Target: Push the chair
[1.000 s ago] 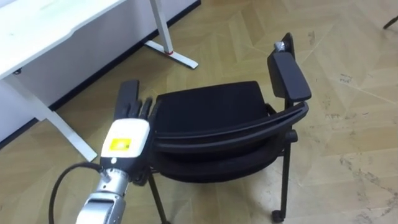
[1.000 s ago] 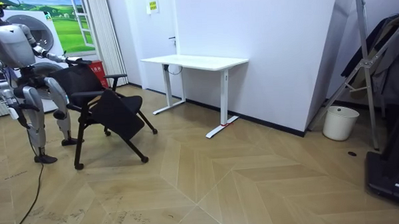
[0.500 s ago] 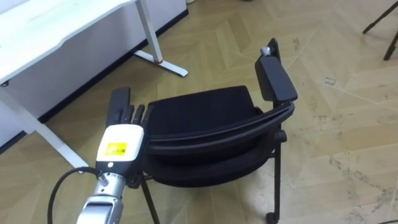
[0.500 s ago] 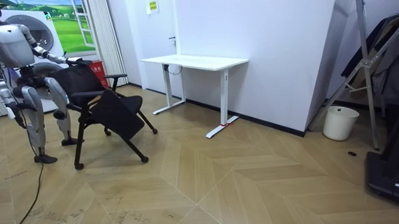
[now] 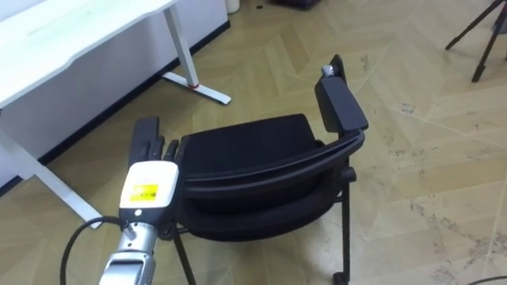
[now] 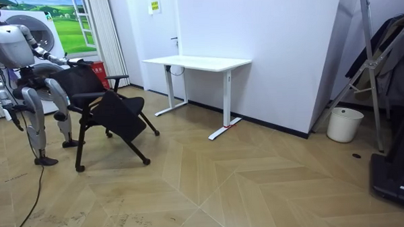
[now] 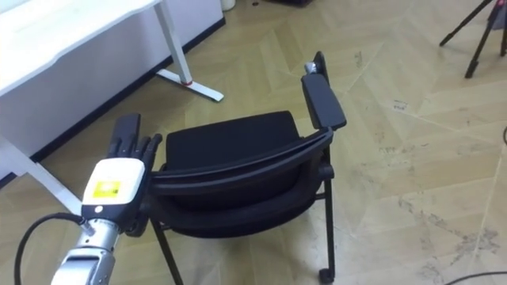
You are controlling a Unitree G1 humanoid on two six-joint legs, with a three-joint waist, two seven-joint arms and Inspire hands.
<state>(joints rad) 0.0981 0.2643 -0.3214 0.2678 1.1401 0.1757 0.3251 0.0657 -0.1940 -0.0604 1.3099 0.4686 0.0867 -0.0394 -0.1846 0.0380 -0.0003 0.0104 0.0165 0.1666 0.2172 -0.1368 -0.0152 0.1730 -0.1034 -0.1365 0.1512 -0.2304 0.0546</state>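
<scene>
You're in the pushing step: your left hand (image 5: 147, 180) rests with fingers straight on the left edge of the chair's backrest, near the tabletop (image 5: 63, 32). Next, press forward evenly.

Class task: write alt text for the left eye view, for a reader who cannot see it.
The robot's left hand, fingers straight, is at the left edge of a black chair seen from above on a wooden floor. A white desk stands at the upper left.
</scene>
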